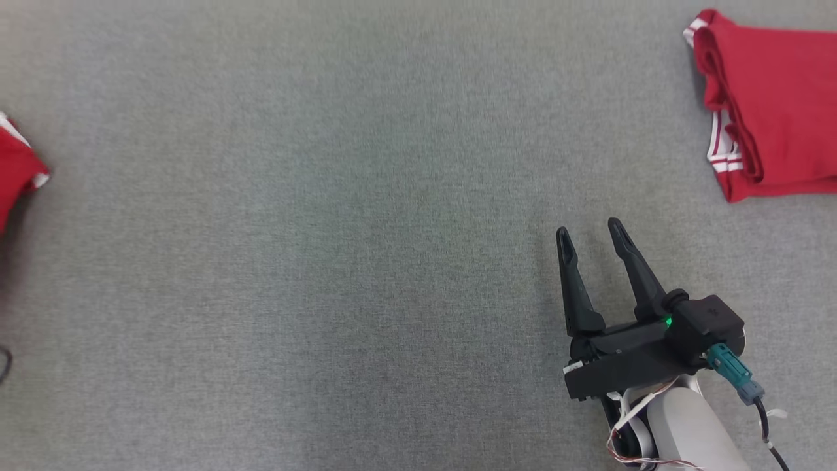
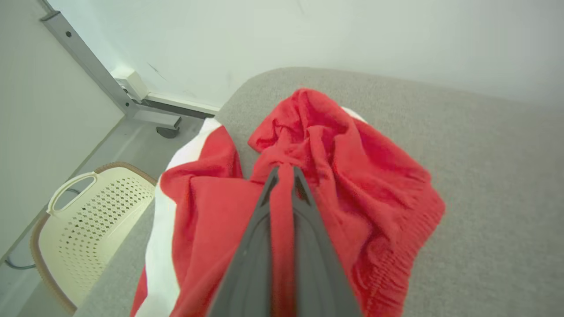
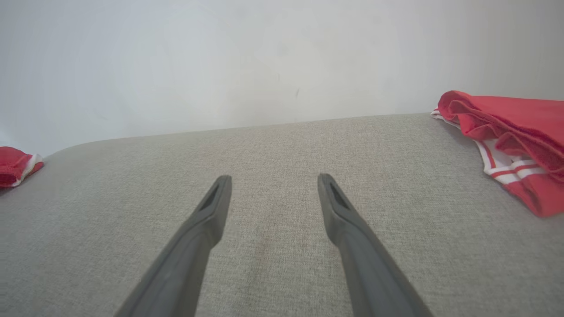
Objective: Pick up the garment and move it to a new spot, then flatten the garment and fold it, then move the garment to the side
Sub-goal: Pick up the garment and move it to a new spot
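Left gripper (image 2: 285, 169) pinches one crumpled garment (image 2: 361, 185); right gripper (image 1: 588, 226) gapes; second garment (image 1: 778, 104) lies folded.

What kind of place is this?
Probably a laundry-folding practice room: a grey cloth table, a folded red garment, a crumpled red garment in the left claw, and a cream laundry basket on the floor.

Right dark two-fingered gripper (image 1: 588, 227): jaws spread wide, pale forearm (image 1: 686, 432) behind it. Left dark two-fingered gripper (image 2: 282, 169): jaws pinched together on red fabric garment (image 2: 374, 189)
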Available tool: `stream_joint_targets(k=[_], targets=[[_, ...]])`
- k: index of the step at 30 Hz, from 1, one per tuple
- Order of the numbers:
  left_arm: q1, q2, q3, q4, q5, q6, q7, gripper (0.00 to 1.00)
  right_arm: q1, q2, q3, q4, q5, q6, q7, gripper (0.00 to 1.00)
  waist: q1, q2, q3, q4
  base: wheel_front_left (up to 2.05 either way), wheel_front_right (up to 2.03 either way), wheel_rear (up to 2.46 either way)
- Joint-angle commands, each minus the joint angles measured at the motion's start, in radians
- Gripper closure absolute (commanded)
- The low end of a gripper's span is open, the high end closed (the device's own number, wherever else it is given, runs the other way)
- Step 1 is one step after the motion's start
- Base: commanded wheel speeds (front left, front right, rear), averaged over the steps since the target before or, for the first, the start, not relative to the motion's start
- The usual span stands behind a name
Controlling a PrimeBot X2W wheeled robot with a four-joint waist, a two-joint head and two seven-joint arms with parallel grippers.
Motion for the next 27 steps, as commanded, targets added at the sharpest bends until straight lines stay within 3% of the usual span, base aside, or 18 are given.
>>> stream_joint_targets(k=[1,12,27], targets=[[-0.022,0.005,0.001,-0.018,-0.016,0.003,-0.031,1.00,0.017,0.000,-0.002,0.002,0.004,0.001,-0.004,0.00,0.0000,0.0000,-0.037,0.011,0.00,0.00,0.00],[-0.076,0.004,-0.104,-0.238,-0.046,0.002,-0.121,1.00,0.069,0.000,-0.010,0.014,0.032,0.001,-0.004,0.00,0.0000,0.0000,-0.150,0.014,0.00,0.00,0.00],[-0.088,-0.091,-0.197,-0.722,-0.061,0.046,0.011,1.00,0.109,0.001,0.001,0.029,0.102,0.001,-0.004,0.00,0.0000,0.0000,-0.205,-0.133,0.00,0.00,0.00]])
